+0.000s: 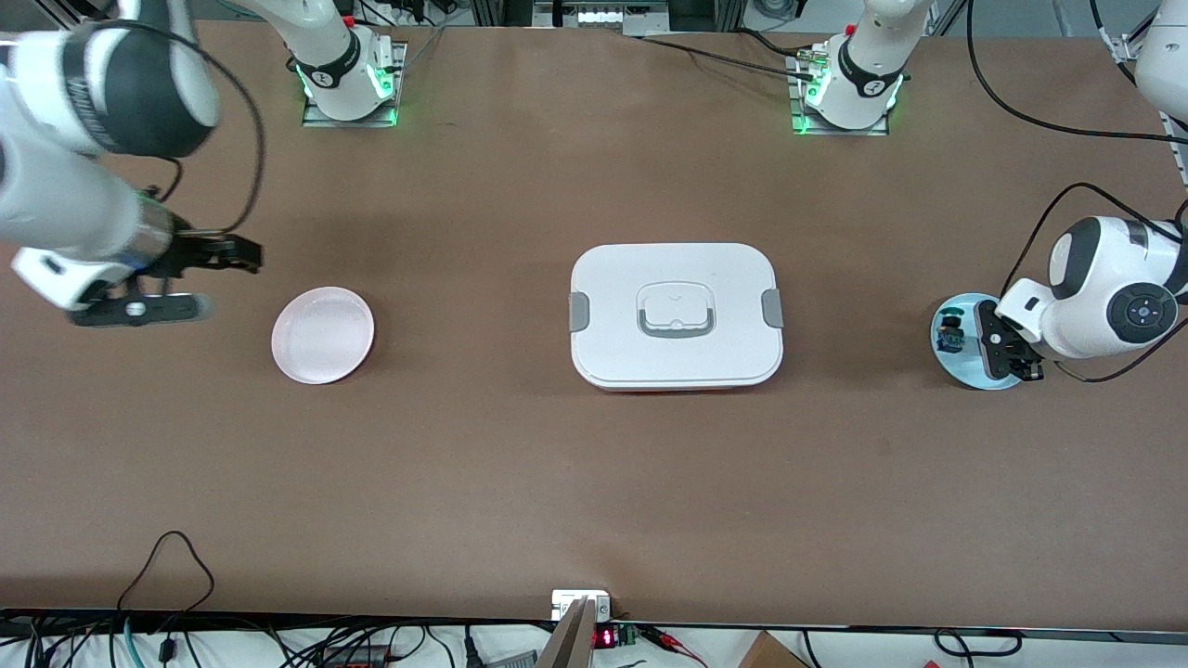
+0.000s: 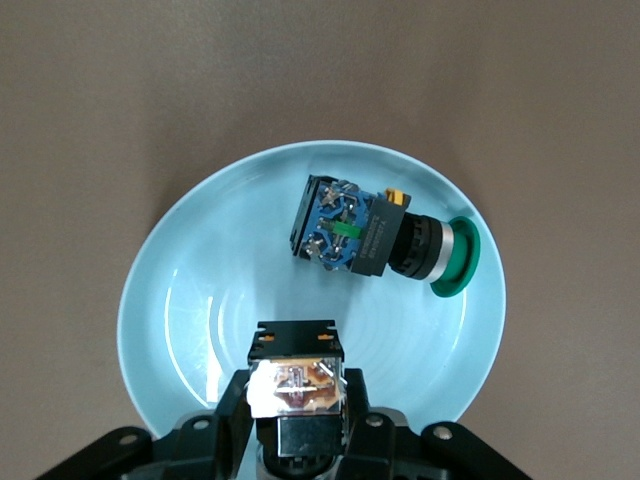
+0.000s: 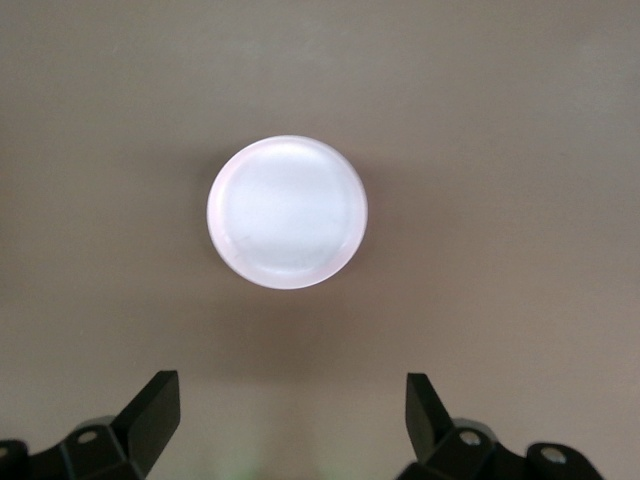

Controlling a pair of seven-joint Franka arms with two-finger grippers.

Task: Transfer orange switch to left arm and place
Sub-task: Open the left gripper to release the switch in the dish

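My left gripper (image 1: 1008, 358) (image 2: 297, 405) is down at the light blue plate (image 1: 965, 373) (image 2: 180, 300) at the left arm's end of the table. It is shut on a small black-bodied switch (image 2: 296, 372) with a shiny contact block; I take this for the orange switch, whose cap is hidden between the fingers. I cannot tell whether it still touches the plate. The white lidded box (image 1: 676, 315) sits mid-table. My right gripper (image 1: 232, 252) (image 3: 290, 400) hangs open and empty beside the pink plate (image 1: 323, 335) (image 3: 287, 212).
A second switch (image 2: 372, 236) (image 1: 949, 334) with a blue body and green cap lies on its side on the blue plate, close to the held one. Cables trail off the table edge nearest the front camera.
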